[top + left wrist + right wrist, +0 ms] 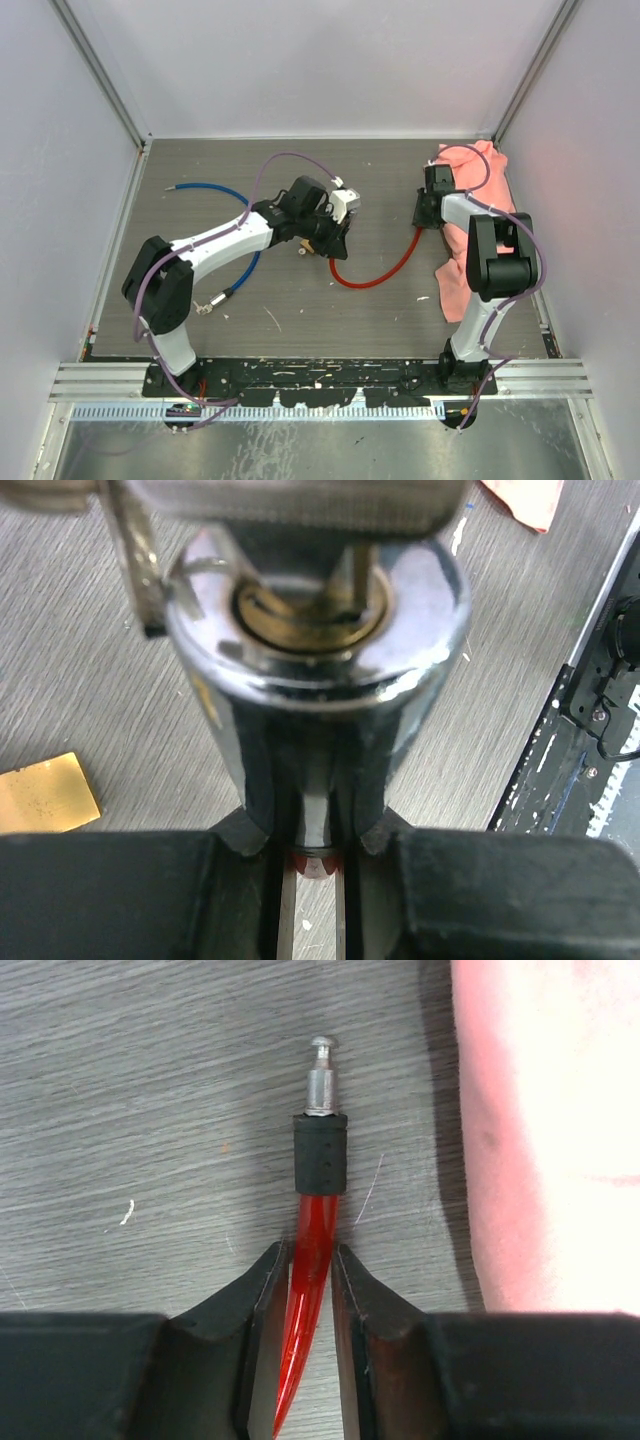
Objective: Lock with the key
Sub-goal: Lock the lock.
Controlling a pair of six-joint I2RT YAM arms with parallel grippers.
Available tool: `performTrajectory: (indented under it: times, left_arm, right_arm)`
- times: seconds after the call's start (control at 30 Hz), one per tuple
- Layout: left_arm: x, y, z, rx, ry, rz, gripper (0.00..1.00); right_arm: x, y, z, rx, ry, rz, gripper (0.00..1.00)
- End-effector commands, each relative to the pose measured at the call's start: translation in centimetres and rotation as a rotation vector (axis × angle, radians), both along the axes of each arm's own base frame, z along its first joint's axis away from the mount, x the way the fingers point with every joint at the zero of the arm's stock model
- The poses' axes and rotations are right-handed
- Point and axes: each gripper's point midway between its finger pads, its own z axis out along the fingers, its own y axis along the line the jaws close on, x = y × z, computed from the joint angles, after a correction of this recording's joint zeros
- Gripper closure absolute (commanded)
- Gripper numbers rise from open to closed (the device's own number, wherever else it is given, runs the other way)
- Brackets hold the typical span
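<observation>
My left gripper (312,830) is shut just below the silver lock body (315,650), its fingers clasping the narrow part from both sides. A key (362,575) sits in the brass keyway, its silver head at the top edge. In the top view the left gripper (328,240) holds the lock mid-table, and the red cable (375,278) curves from it to my right gripper (425,215). The right gripper (310,1260) is closing on the red cable (312,1235) just behind its black collar and bare metal pin (320,1075), which is free and lies apart from the lock.
A pink cloth (485,190) lies at the right, close beside the cable pin (540,1110). A blue cable (215,190) loops on the left behind the left arm. A brass tag (45,792) lies on the table next to the lock.
</observation>
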Motion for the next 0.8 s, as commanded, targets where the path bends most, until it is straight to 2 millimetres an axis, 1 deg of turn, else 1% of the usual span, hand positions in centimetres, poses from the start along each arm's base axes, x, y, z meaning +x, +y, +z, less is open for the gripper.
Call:
performTrajectory:
  times: [0.0,0.07,0.13,0.17,0.2,0.23,0.27,0.3,0.37,0.43,0.47,0.5,0.53,0.6,0.7,0.77]
  left_arm:
    - [-0.4,-1.2,3.7,-0.112,-0.035,-0.044,1.0]
    - [-0.4,-1.4,4.0,-0.134,-0.018,-0.05,1.0]
    - [-0.2,-1.3,4.4,-0.155,-0.007,-0.051,1.0]
    - [-0.2,-1.1,4.8,-0.17,0.0,-0.059,1.0]
    - [0.0,-1.0,5.2,-0.185,0.004,-0.064,1.0]
    - [0.1,-0.8,5.6,-0.201,0.011,-0.074,1.0]
    - [0.4,0.0,6.5,-0.244,0.04,-0.114,1.0]
    - [0.4,0.2,6.8,-0.254,0.047,-0.138,1.0]
    - [0.6,0.9,6.9,-0.249,0.049,-0.175,1.0]
    - [0.3,1.3,6.8,-0.23,0.032,-0.231,1.0]
    - [0.2,1.4,6.8,-0.223,0.019,-0.258,1.0]
    - [0.2,1.4,7.0,-0.22,0.007,-0.279,1.0]
    - [0.1,1.5,6.9,-0.212,0.001,-0.293,1.0]
    - [0.2,1.7,7.1,-0.202,-0.005,-0.314,1.0]
    - [0.2,1.9,7.3,-0.212,-0.012,-0.355,1.0]
    - [0.2,1.9,7.3,-0.227,-0.011,-0.386,1.0]
  right_arm:
    - [-2.4,1.1,-3.0,0.091,0.113,0.039,0.79]
    - [-2.1,1.5,-2.7,0.136,0.1,0.062,0.97]
    - [-1.4,2.0,-1.4,0.171,0.048,0.105,0.99]
    - [-0.9,2.2,-0.3,0.176,-0.001,0.136,0.99]
    - [-0.3,2.5,1.3,0.177,-0.071,0.175,0.99]
    - [0.2,2.9,3.1,0.178,-0.148,0.221,0.99]
    - [1.3,4.3,9.4,0.165,-0.407,0.377,0.99]
    - [1.3,5.2,11.9,0.172,-0.505,0.446,0.99]
    - [0.8,6.6,16.2,0.169,-0.668,0.559,0.99]
    - [-0.3,8.1,19.0,0.178,-0.777,0.673,0.99]
    - [-1.1,9.1,20.0,0.195,-0.82,0.739,0.99]
    - [-1.9,9.6,20.7,0.198,-0.854,0.786,0.99]
    - [-2.6,10.2,21.1,0.193,-0.883,0.83,0.99]
    - [-4.2,11.3,21.2,0.171,-0.926,0.929,0.99]
    - [-6.5,13.0,21.6,0.087,-0.999,1.072,0.99]
    - [-7.7,14.4,21.6,0.04,-1.019,1.157,0.99]
